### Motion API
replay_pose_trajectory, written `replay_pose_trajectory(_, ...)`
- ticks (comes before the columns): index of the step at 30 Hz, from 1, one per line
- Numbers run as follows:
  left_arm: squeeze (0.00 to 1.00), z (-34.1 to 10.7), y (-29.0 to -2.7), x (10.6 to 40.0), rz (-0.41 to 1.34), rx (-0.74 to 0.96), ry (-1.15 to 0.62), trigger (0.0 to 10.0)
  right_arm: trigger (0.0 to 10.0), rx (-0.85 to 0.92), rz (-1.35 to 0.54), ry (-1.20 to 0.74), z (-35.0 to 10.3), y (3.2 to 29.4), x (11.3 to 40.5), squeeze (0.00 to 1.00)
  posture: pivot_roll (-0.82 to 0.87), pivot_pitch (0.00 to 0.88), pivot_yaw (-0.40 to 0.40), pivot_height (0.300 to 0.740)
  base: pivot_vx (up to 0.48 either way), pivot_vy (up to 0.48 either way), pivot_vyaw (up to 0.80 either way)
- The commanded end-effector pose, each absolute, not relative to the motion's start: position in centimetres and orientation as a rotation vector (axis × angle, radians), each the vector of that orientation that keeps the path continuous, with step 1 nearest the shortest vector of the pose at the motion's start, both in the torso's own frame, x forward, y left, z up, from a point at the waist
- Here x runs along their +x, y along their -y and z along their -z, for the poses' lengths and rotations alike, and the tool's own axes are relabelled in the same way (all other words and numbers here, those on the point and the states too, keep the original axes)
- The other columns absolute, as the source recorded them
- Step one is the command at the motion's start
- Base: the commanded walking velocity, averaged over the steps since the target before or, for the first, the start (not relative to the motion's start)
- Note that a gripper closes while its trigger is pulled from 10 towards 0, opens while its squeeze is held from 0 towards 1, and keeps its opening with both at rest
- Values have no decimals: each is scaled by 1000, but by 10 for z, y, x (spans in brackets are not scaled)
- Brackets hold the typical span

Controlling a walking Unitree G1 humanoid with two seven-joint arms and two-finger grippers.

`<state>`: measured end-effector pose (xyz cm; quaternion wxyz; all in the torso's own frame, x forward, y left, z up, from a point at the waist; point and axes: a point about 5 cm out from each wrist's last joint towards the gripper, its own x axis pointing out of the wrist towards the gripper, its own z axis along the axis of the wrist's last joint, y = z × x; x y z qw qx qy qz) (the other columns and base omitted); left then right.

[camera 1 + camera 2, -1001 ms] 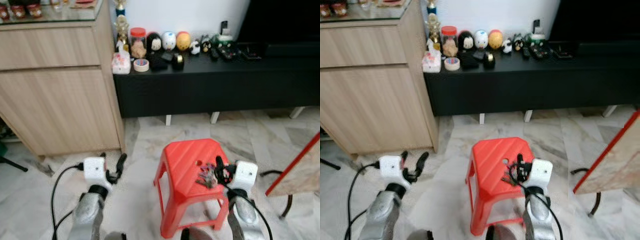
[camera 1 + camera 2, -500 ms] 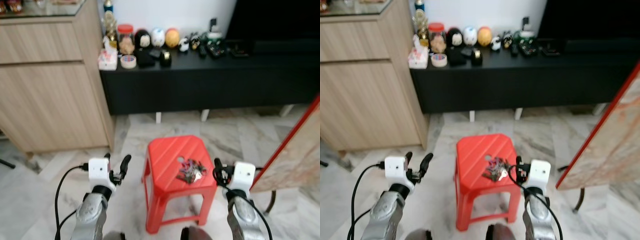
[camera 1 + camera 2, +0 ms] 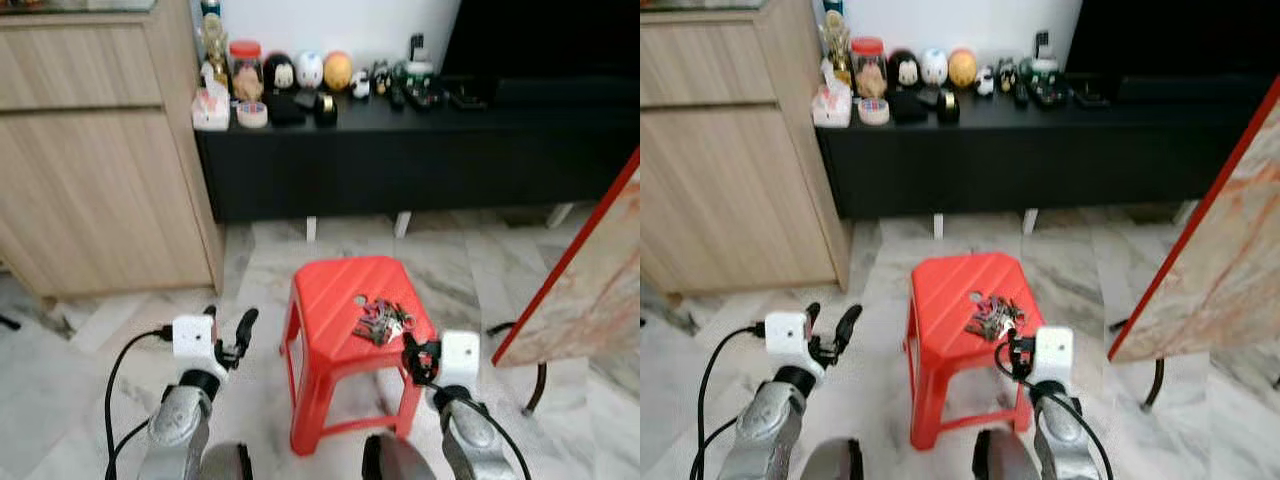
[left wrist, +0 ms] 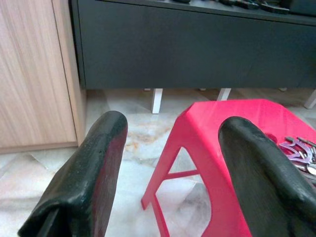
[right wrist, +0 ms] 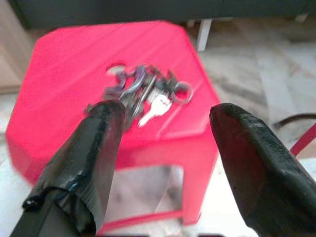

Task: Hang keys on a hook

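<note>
Here, a tangled bunch of silvery keys (image 3: 382, 320) is seen lying on the red stool (image 3: 330, 290), toward its 3 o'clock edge. The right gripper (image 3: 415, 357) is held spread and empty just beside that edge at 5 o'clock, keys untouched. The left gripper (image 3: 229, 335), also spread, is held over bare marble floor (image 3: 260, 270) at the stool's 9 o'clock.

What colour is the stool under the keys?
The stool is red, clearest in the left eye view.

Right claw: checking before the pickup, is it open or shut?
Open. In the wrist view the right claw shows its two black fingers spread wide, nothing between them, with the keys lying ahead on the red stool.
</note>
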<state>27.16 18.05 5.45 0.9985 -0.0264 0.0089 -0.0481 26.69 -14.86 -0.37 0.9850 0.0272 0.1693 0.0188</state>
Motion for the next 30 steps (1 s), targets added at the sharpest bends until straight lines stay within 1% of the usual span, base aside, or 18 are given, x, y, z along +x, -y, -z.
replay_pose_trajectory(1,0,-53,-177,271,111,-47,-24,10000,10000,55,-37,-338,2,150,269,0,17,19,-75,589,0,0,0)
replay_pose_trajectory(6,0,-53,-175,271,120,-41,-22,10000,10000,67,-44,-330,2,149,269,0,17,18,-76,589,0,0,0)
replay_pose_trajectory(13,0,-54,-175,271,119,-40,-21,10000,10000,37,-77,-320,0,149,270,0,16,24,-79,589,0,0,76)
replay_pose_trajectory(16,0,-53,-175,271,118,-40,-22,10000,10000,36,-94,-317,1,146,269,0,16,24,-79,589,244,0,638)
replay_pose_trajectory(30,0,-53,-172,272,132,-39,-24,10000,10000,50,-80,-326,3,148,269,0,17,22,-81,589,259,0,0)
